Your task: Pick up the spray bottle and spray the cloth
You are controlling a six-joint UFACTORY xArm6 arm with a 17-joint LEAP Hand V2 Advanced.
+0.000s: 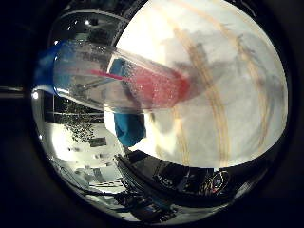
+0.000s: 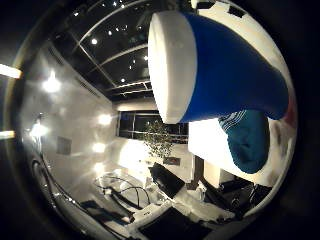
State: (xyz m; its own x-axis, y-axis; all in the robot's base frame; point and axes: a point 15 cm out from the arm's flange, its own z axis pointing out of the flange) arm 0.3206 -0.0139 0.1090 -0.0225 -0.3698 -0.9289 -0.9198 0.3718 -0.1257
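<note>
The spray bottle (image 1: 118,83) is seen close against the palm, apparently lifted above the white tabletop (image 1: 228,95) with the blue cloth (image 2: 247,140) beyond it, though the robot hand's grasp cannot be told; aiming and squeezing are judged next.

Little of the hand (image 2: 248,142) shows; beyond the bottle lies the teal cloth, rounded and smooth at its end, with a matte surface that darkens to deep blue-green along its shaded edge. Toward one end of that cloth, a few thin pale lines run side by side across the teal in a short striped patch. From the little finger side the same teal cloth appears as a blunt, plain lobe with no stripes, screws or seams to be made out on it.
</note>
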